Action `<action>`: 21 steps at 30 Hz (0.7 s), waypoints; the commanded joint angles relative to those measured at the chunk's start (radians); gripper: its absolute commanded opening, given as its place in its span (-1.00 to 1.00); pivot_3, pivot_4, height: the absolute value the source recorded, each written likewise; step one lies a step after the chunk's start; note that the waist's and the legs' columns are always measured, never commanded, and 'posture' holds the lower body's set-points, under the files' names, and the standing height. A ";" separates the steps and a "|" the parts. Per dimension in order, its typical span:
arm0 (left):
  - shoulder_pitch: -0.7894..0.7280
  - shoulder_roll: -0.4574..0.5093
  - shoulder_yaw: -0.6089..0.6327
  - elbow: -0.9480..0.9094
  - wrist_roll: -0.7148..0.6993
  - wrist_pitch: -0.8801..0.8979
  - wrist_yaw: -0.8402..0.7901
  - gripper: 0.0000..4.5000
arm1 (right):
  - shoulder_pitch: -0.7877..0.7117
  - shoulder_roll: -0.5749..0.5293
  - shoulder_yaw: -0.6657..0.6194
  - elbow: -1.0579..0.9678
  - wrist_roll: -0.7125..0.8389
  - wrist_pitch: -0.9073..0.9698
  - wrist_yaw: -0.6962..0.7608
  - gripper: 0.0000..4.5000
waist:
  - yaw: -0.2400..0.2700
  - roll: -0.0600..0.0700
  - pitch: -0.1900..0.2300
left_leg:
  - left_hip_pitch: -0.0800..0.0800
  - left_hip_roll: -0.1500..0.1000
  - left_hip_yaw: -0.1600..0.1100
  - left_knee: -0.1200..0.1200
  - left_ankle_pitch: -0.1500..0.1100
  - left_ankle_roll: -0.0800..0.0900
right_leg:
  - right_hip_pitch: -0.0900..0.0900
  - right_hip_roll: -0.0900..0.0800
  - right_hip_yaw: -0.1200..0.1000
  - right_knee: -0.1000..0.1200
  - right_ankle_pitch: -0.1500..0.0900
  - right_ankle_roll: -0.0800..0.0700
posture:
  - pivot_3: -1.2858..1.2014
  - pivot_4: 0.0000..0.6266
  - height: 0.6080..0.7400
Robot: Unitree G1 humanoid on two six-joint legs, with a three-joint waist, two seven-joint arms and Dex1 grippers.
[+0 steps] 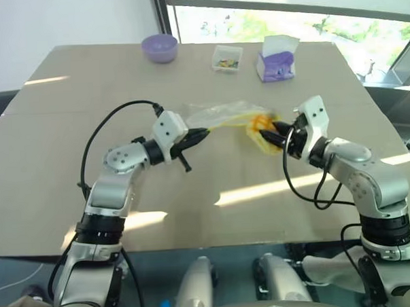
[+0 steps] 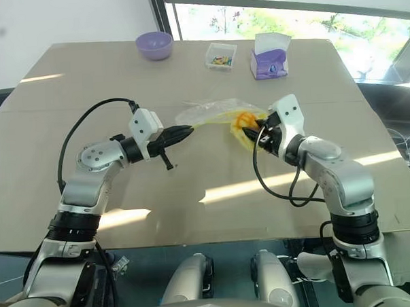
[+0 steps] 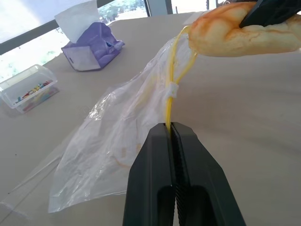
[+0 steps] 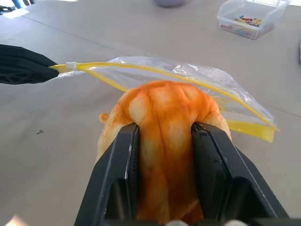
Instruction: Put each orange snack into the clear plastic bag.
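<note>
Bench [image 1: 68,132] first: a wide tan top by the window, with a purple bowl [image 1: 159,47], a small clear box [image 1: 227,58] of coloured bits and a purple tissue box [image 1: 277,60] along its far side, well apart from the work.

Over the middle hung the bag [image 1: 220,115], crinkly and clear, its yellow seal strip running from one arm toward the other. The left end effector [image 1: 203,132] was clenched flat on the end of that strip, so the bag trailed off it, sagging to the bench on its far side. Its long axis lay roughly level between the two arms, pointing straight at the bun.

The right end effector [image 1: 272,133] was grasping the bun [image 1: 260,126], fingers pressing into both flanks so the soft dough bulged up between them. It was held above the bench, right at the bag's mouth end; from the right wrist view the seal strip crossed just behind the bun, and I could not tell whether the mouth was parted enough to take it.

The bun looked yellow-orange, deeper orange on top, squashed out of round by the squeeze.

The next push, I judged, would belong to the right arm: bun forward, along the strip's line toward the left end effector, with a snag on the seal the likeliest trouble.
</note>
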 commanded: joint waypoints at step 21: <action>0.084 0.081 -0.009 -0.072 -0.037 -0.159 -0.208 -1.00 | -0.079 0.010 0.068 0.103 -0.012 -0.052 0.020 -0.26 | 0.001 0.000 0.000 | 0.000 0.000 0.000 0.000 0.000 0.000 | 0.000 0.000 0.000 0.000 0.000 0.000 | 0.03 -0.52 0.89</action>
